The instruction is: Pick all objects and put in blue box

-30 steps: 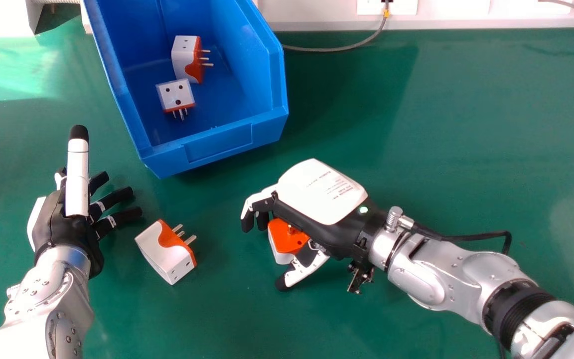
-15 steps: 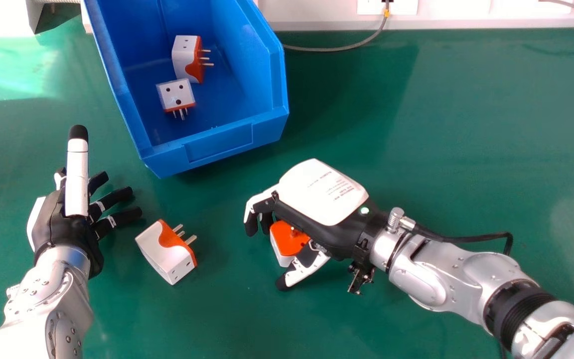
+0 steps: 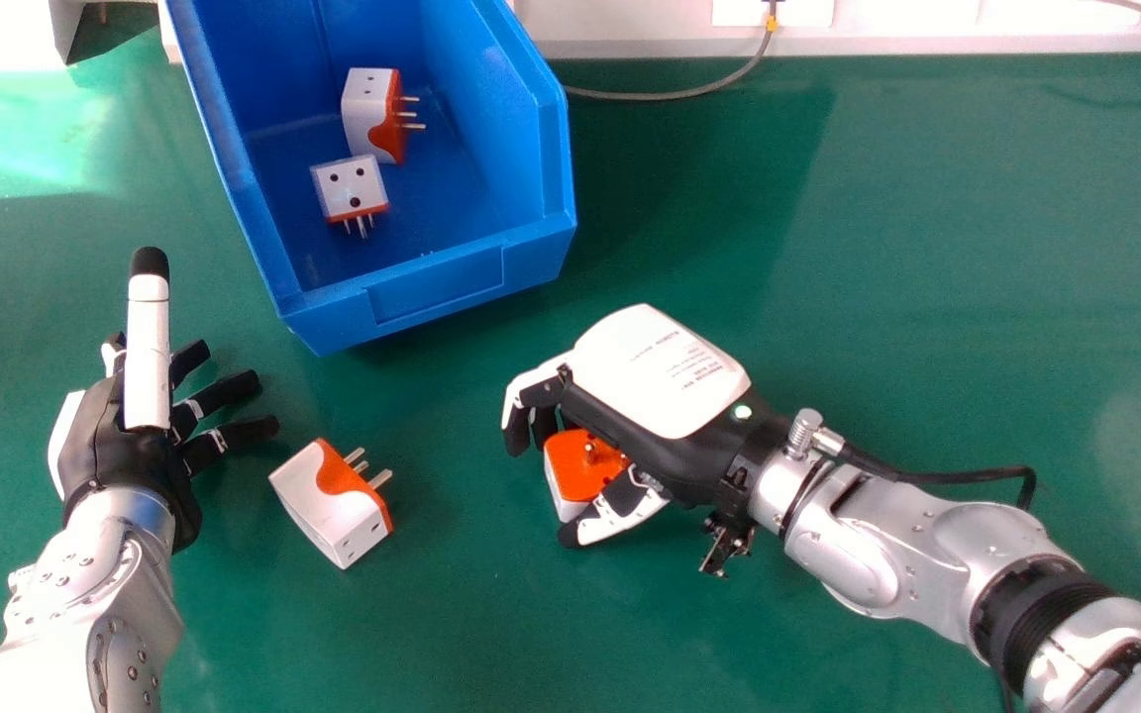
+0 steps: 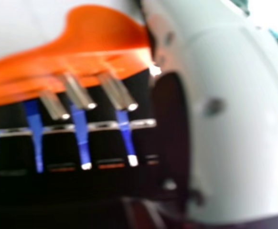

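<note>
Orange-faced, the plug adapter [image 3: 570, 463] sits beneath my right hand [image 3: 665, 376], well apart from the blue box [image 3: 437, 292]. My fingers [image 3: 517, 433] and thumb pinch its body, presumably to spare the prongs [image 4: 116, 93]. That palm faces down, the forearm [image 3: 858, 560] slanting in from the right; my left hand [image 3: 115, 446] idles, spread.

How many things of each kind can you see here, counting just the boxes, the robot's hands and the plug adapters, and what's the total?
Blue box: 1
Hands: 2 (left hand and right hand)
Plug adapters: 4 (two inside the box, one on the green table, one in the right hand's grasp)
Total: 7
</note>
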You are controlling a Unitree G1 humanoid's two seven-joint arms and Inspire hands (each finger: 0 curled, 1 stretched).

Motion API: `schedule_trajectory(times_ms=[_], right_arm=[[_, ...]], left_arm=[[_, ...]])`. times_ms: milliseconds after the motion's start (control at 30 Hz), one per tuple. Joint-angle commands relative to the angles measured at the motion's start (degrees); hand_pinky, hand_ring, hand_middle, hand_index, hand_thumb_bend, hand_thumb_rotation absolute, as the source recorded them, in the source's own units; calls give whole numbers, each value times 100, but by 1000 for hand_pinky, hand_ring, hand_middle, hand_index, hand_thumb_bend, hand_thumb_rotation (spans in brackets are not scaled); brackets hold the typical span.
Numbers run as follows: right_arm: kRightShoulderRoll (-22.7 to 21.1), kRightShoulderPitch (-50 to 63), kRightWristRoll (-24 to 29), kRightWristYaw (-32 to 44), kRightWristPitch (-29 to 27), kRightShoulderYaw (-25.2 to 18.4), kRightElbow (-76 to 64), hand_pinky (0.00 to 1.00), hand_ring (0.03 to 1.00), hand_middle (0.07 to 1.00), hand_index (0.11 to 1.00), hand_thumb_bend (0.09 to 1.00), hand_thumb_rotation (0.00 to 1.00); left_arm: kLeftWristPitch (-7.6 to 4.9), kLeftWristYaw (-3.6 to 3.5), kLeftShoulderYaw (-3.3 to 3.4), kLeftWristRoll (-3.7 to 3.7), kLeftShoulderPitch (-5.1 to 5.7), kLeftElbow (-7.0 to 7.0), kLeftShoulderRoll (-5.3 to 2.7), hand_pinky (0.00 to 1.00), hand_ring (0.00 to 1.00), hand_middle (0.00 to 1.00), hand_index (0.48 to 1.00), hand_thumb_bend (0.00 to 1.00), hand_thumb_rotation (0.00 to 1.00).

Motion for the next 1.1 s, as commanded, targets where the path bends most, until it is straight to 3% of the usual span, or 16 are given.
schedule_trajectory(times_ms=[0,233,500,1067], right_arm=[[-24,-74,77,-119,-87,-104,-41,356,470,510,530,496,0],[-30,-64,77,-213,-163,-139,-59,355,468,511,525,496,0],[-16,-45,45,-439,-227,-168,-53,354,466,513,524,496,0],[-18,-57,103,-285,-185,-199,-42,355,467,516,519,496,0]], left_arm=[[89,-1,-13,2,32,21,27,651,760,912,991,847,922],[68,0,0,-6,7,74,26,652,760,908,992,849,922],[89,3,-17,14,26,40,33,655,761,906,992,850,922],[105,-1,-20,23,0,74,65,647,754,908,992,850,922]])
